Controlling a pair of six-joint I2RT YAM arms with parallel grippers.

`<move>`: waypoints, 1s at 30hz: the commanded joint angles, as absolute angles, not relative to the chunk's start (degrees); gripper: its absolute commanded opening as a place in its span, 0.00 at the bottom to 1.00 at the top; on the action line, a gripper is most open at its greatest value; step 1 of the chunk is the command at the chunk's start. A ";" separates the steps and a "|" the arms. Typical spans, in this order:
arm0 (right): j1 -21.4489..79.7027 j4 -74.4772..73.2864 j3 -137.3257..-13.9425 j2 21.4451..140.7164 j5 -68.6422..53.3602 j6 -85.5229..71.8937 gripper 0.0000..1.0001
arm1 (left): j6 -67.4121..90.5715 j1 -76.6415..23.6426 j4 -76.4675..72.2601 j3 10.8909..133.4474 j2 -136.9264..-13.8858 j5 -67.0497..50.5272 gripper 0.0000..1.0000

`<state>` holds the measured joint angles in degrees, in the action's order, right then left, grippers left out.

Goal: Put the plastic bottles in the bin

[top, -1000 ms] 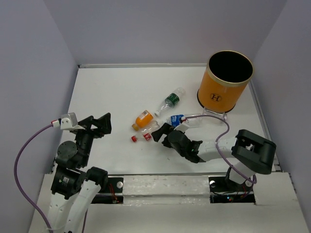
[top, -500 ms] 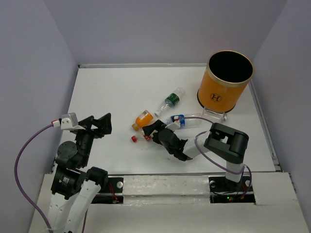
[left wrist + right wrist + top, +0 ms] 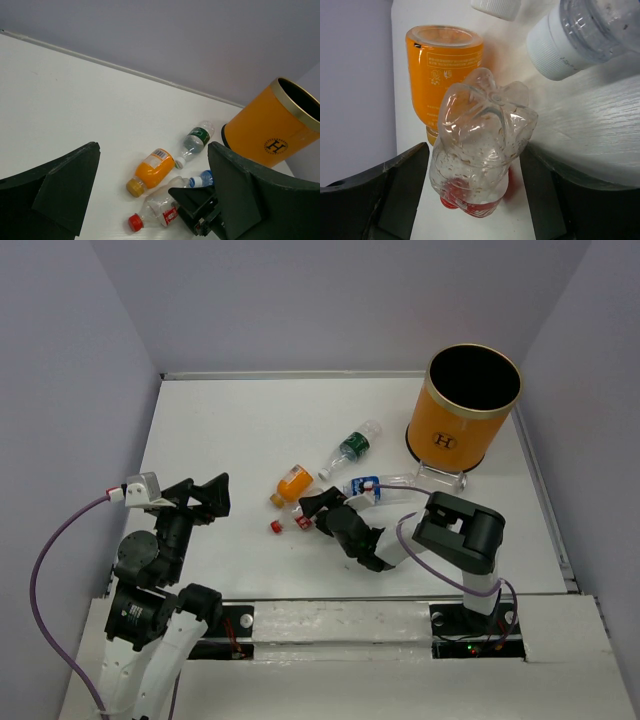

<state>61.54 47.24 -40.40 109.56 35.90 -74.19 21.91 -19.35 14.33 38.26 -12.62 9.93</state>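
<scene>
Table (image 3: 220, 430): white and flat, with pale purple walls (image 3: 80, 360) around it.
Top view, bottles: four lie on their sides in the middle. They are the green-label bottle (image 3: 352, 445), the orange bottle (image 3: 292, 484), the blue-label bottle (image 3: 363, 483) and the red-cap bottle (image 3: 290, 524).
Top view, bin (image 3: 463, 425): it stands up tall in the far right corner, close to the blue-label bottle.
Top view, right gripper (image 3: 310, 512): it is down low at the bottom end of the red-cap bottle, much nearer than the other arm.
Top view, left gripper (image 3: 212, 498): it is spread wide, holds nothing, and is off to the left.
Left wrist view, direction: the red cap points left, away from the right gripper.
Left wrist view, writing: there is a black "H" in a ring on the bin. The orange bottle has a barcode, too small to read.
Right wrist view, fingers (image 3: 395, 185): they are spread, one on each side of the red-cap bottle, with a small gap on both sides and no squeeze yet.
Right wrist view, long way: the bottle runs straight away from the camera, bottom end near and cap far.
Right wrist view, neighbour: the orange bottle is just beside it, and its tiny print cannot be read.
Next move, my guess: pinch, lift, then carry it far back and right to the bin.
</scene>
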 commanded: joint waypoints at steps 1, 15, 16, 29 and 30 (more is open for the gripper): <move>60.38 49.66 -39.11 111.27 39.82 -78.31 0.74 | 21.01 -18.81 11.16 38.23 -13.10 9.58 0.99; 62.13 46.01 -32.25 97.95 37.53 -68.06 0.43 | 20.92 -18.28 10.81 38.06 -13.36 9.05 0.99; 62.75 43.88 -32.95 95.91 36.92 -65.94 0.43 | 20.83 -18.19 10.81 37.97 -13.36 9.05 0.99; 53.81 22.07 -58.85 65.66 44.47 -6.55 0.37 | 20.66 -16.88 9.67 37.62 -16.52 6.51 0.99; 47.96 21.71 -60.80 65.57 44.12 -3.81 0.37 | 20.57 -16.70 9.58 37.53 -17.57 5.55 0.99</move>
